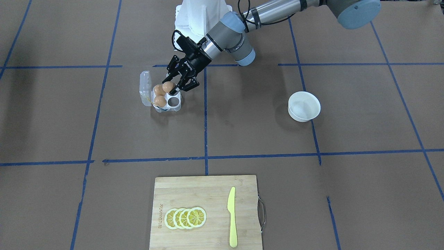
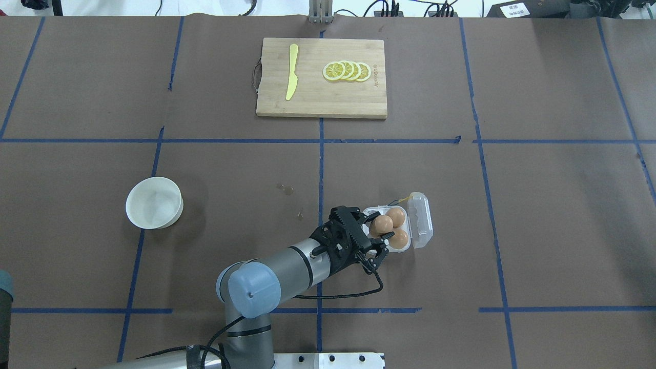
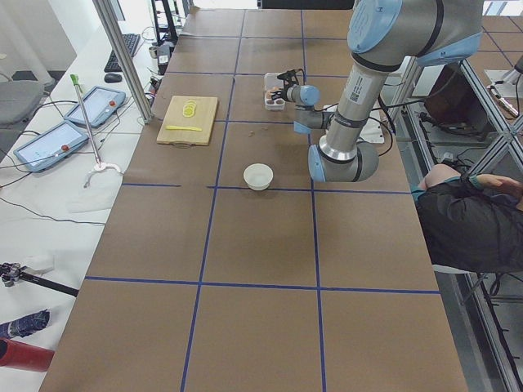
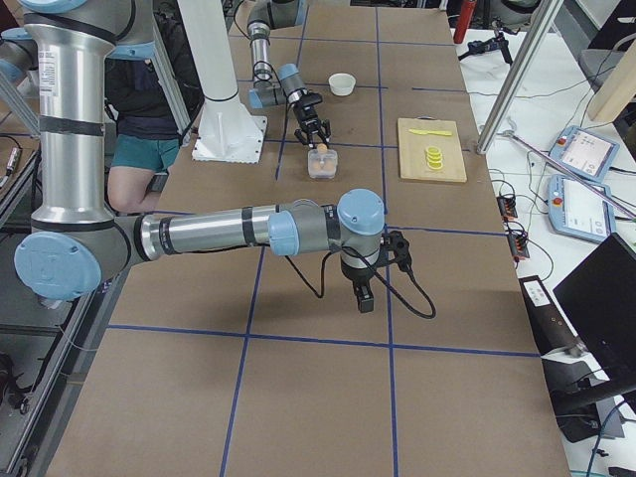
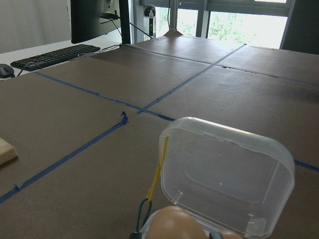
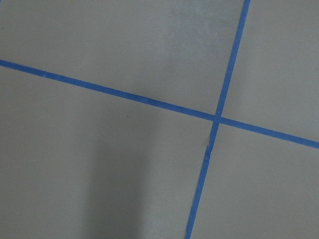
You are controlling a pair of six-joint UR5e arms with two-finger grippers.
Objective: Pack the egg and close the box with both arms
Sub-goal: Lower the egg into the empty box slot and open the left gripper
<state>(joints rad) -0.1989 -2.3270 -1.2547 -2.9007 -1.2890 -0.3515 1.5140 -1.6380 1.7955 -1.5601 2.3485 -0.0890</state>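
Note:
The clear four-cup egg box (image 1: pixel 176 108) stands open on the table, its hinged lid (image 1: pixel 145 86) upright with a thin yellow band beside it. Two brown eggs (image 1: pixel 160 101) sit in the cups next to the lid. My left gripper (image 1: pixel 169 87) is shut on a third egg (image 2: pixel 382 223), held over the cup next to the empty cup (image 1: pixel 173 101). The left wrist view shows the lid (image 5: pixel 224 184) and the egg's top (image 5: pixel 172 225). My right gripper (image 4: pixel 364 301) hangs over bare table far from the box; it is open.
A round white bowl (image 1: pixel 304 106) stands on the table on my left side. A wooden cutting board (image 1: pixel 194 194) at the far edge carries lemon slices (image 1: pixel 185 217) and a yellow knife (image 1: pixel 231 217). Blue tape lines cross the brown table.

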